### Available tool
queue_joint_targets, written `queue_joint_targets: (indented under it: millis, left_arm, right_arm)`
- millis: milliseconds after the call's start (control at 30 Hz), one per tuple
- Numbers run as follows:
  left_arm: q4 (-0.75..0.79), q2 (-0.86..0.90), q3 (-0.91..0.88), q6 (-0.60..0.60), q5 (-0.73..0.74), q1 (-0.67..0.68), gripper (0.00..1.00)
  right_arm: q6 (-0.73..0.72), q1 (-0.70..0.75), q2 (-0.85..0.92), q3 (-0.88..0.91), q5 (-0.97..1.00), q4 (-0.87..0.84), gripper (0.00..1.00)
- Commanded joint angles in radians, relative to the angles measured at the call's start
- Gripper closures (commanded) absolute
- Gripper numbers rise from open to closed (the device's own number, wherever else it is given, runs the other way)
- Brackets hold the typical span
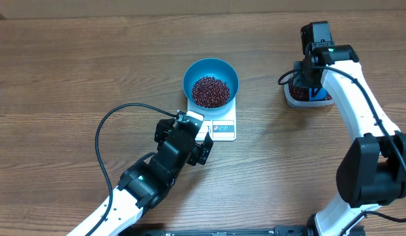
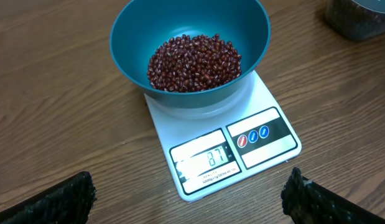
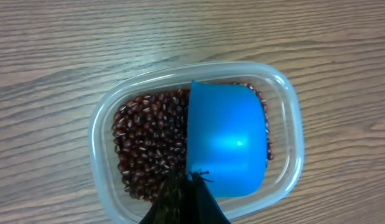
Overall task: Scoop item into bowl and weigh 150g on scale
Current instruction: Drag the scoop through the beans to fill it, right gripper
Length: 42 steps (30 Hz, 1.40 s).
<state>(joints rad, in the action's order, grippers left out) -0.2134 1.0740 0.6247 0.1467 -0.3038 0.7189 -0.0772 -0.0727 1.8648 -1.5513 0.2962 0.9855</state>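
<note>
Beans (image 2: 193, 62) in bowl (image 2: 127, 43) on scale (image 2: 170, 124) reading perhaps 87; left fingers (image 2: 55, 199) wide, right fingers (image 3: 180, 199) pinching scoop (image 3: 226, 137).

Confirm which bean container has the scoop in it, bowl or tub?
The clear tub: the blue scoop sits in it on the beans. The blue bowl, on the scale, holds only beans.
</note>
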Motion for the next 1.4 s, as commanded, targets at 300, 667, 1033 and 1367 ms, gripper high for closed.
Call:
queue_joint_targets:
  millis: [300, 667, 1033, 1367]
  left_arm:
    - [0.001, 0.006, -0.008, -0.019, -0.018, -0.006, 0.00]
    - [0.001, 0.006, -0.008, -0.019, -0.018, -0.006, 0.00]
    - [0.001, 0.006, -0.008, -0.019, -0.018, -0.006, 0.00]
    - [0.001, 0.006, -0.008, -0.019, -0.018, -0.006, 0.00]
  right_arm:
    - [0.007, 0.001, 0.054, -0.019, -0.158, 0.017, 0.96]
    - [0.008, 0.050, 0.054, -0.019, -0.288, 0.033, 0.96]
    - [0.099, 0.165, 0.054, -0.020, -0.618, 0.031, 0.96]
    - [0.138, 0.182, 0.054, -0.020, -0.718, 0.031, 0.96]
